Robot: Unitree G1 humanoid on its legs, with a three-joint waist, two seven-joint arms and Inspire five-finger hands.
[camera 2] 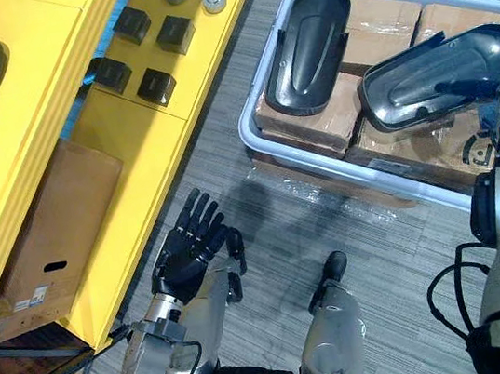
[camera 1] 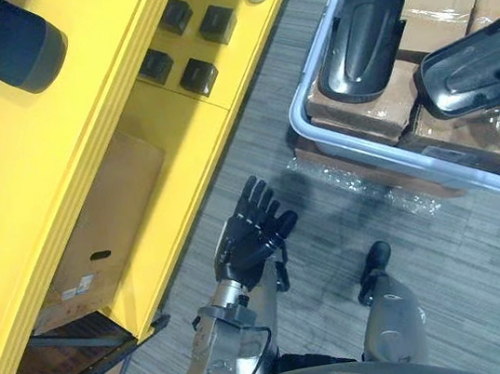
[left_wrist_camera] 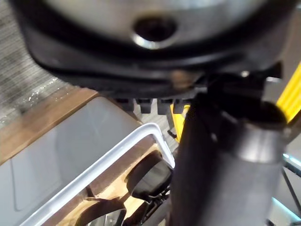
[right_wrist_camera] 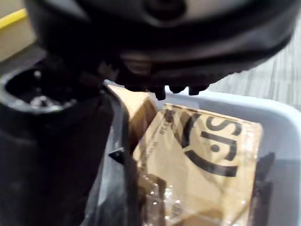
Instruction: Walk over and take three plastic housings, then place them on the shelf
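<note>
Left hand (camera 1: 250,234) is held open and empty over the floor (camera 1: 350,228); of the right hand (right_wrist_camera: 160,42), by the right housing (camera 2: 440,74) in the bin (camera 2: 323,171), the state cannot be told. That housing should be gripped at its rim and lifted level.

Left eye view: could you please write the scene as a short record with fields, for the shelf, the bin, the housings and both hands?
shelf: yellow, several dark parts on it
bin: pale, on the floor right of the shelf, holds boxes
left housing: black, lying on boxes
right housing: black, lying on boxes
left hand: open, empty, over the floor
right hand: at the bin; state cannot be told
</note>
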